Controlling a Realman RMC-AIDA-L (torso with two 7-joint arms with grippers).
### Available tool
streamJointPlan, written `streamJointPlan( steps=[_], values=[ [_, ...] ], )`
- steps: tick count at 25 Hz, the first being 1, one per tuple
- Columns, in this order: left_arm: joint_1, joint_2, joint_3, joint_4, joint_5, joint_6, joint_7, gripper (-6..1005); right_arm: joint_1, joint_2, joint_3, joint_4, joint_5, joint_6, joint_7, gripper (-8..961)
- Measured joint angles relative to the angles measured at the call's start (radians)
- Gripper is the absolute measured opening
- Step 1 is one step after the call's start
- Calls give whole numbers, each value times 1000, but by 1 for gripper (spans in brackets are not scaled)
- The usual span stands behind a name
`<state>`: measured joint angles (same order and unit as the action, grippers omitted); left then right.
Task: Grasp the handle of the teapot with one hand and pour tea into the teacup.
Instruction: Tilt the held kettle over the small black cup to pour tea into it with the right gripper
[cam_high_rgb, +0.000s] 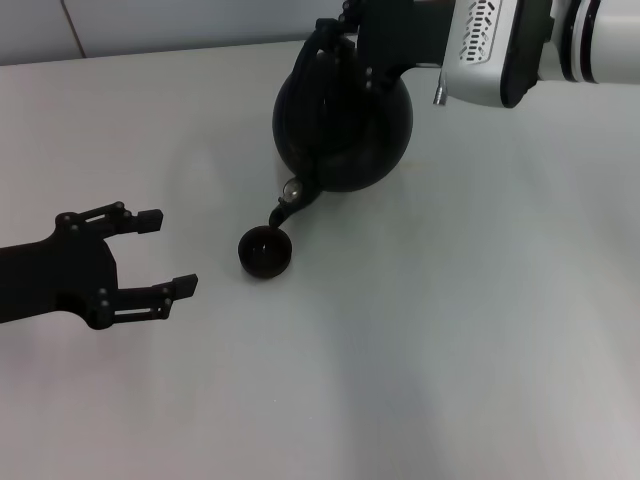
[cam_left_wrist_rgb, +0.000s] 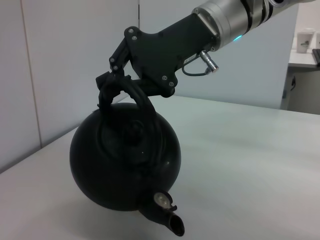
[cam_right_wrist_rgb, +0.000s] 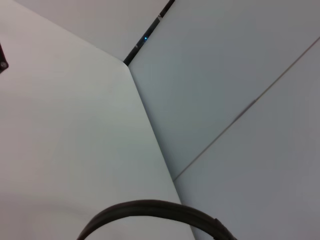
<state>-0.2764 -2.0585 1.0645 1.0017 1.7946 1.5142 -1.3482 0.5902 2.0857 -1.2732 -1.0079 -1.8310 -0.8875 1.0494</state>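
Note:
The round black teapot (cam_high_rgb: 345, 125) hangs tilted in the air, its short spout (cam_high_rgb: 288, 208) pointing down right above the small black teacup (cam_high_rgb: 265, 251) on the white table. My right gripper (cam_high_rgb: 340, 45) is shut on the teapot's arched black handle (cam_high_rgb: 320, 45). In the left wrist view the right gripper (cam_left_wrist_rgb: 112, 80) clamps the handle (cam_left_wrist_rgb: 140, 100) above the tilted teapot (cam_left_wrist_rgb: 125, 165), whose spout (cam_left_wrist_rgb: 167, 217) is lowest. The handle's arc shows in the right wrist view (cam_right_wrist_rgb: 150, 210). My left gripper (cam_high_rgb: 165, 252) is open and empty on the table's left, apart from the cup.
The white table (cam_high_rgb: 450, 330) spreads around the cup. A pale wall (cam_high_rgb: 150, 25) runs along the table's far edge. A far desk with a paper cup (cam_left_wrist_rgb: 305, 40) shows in the left wrist view.

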Motion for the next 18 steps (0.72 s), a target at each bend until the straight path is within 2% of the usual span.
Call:
streamJointPlan(
  steps=[18],
  values=[
    [-4,-1,3,0,0,-17,0,862,25,-3,-35,2,-24,40,-3,87]
  ],
)
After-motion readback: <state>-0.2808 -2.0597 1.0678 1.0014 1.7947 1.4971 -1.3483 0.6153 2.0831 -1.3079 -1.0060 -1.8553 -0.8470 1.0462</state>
